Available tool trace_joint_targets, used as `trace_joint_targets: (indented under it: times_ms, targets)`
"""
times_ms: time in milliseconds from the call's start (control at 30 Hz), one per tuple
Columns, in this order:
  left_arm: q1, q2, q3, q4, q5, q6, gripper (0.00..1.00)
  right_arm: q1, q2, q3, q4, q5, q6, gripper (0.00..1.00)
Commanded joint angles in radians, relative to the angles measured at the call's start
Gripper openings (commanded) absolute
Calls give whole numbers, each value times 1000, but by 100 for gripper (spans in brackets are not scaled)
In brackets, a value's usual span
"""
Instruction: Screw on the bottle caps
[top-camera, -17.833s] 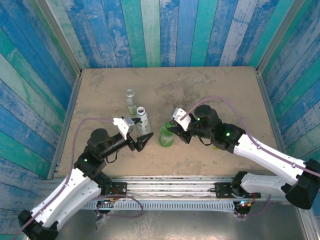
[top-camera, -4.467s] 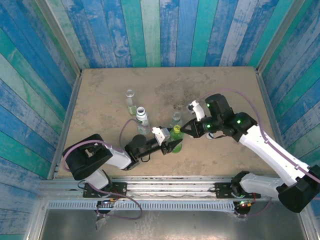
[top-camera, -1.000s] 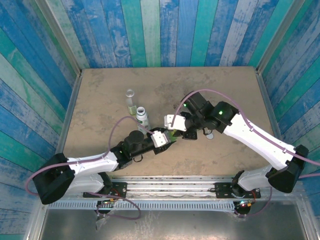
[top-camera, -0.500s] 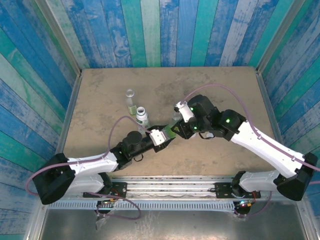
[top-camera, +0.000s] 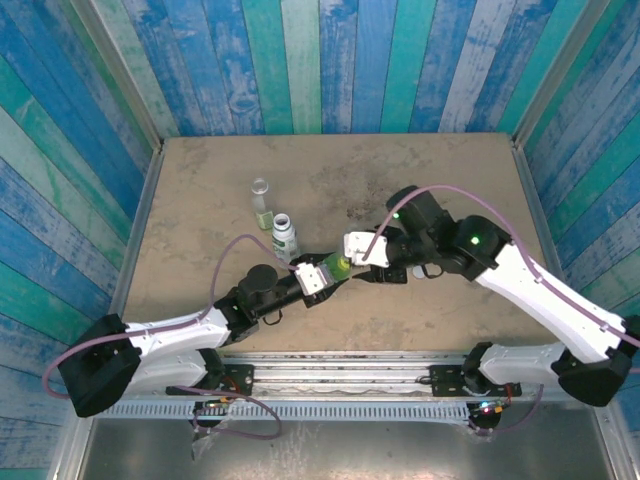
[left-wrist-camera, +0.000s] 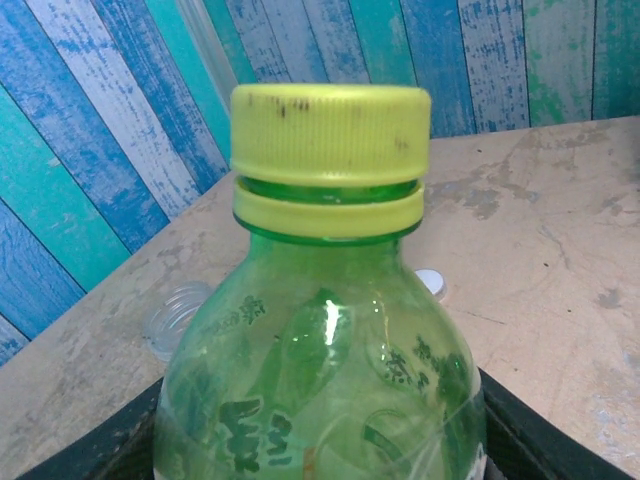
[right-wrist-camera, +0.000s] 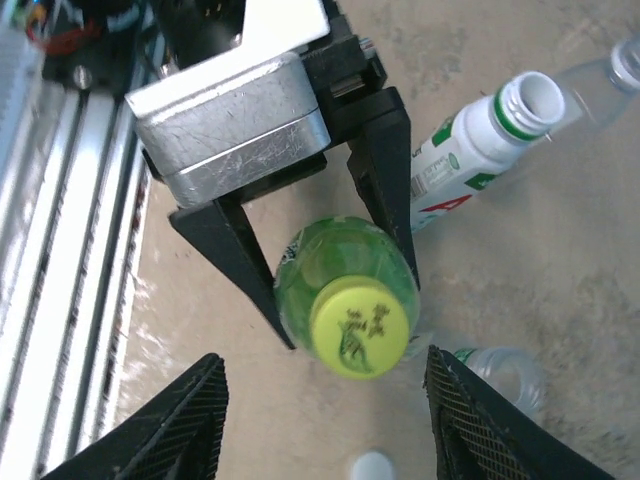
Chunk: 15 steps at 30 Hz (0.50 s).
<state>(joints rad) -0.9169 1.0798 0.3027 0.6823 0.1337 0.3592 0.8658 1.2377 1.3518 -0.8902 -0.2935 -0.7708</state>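
The yellow-green cap (left-wrist-camera: 330, 135) sits square on the neck of the green bottle (left-wrist-camera: 320, 400), just above the matching ring, with a thin gap of green showing between them; how tight it is cannot be told. The bottle is upright at the near middle of the table (top-camera: 200, 180), clamped in the left gripper (top-camera: 328, 270), whose black fingers (right-wrist-camera: 385, 190) press on opposite sides of the body below the cap. Whether the base rests on the table cannot be told. The right gripper (top-camera: 360, 268) faces the bottle from the other side. In its wrist view its mesh-faced fingers (right-wrist-camera: 180, 425) stand spread wider than the cap, one to each side and clear of it, with nothing held between them. Just beyond the green bottle a clear bottle (right-wrist-camera: 495, 375) stands with its mouth open, and a loose white cap (right-wrist-camera: 370, 466) lies on the table near it. Left of the green bottle, further from the arms, the white-labelled bottle (top-camera: 284, 235) stands upright without a cap, its red and green print showing in the right wrist view. Past that, further out again, a second clear bottle (top-camera: 261, 203) stands uncapped too. Walls (top-camera: 300, 60) of blue and teal planks close in the table on three sides.
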Motion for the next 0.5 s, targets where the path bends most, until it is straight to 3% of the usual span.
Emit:
trace_joint_targets:
  times_ms: [0,200,367,467]
  targets:
    - [3,-13,-5,11,29,15,61,11,62,46,-84,42,-168,51]
    - [3,1,-3,17,30,14,61,17,110,68,-81,26,-160,38]
    - [3,0,-1,12,27,14,61,18,111,62,-78,25,-116,19]
    - [3,0,-2,12,22,12,61,17,95,39,-43,25,2,13]
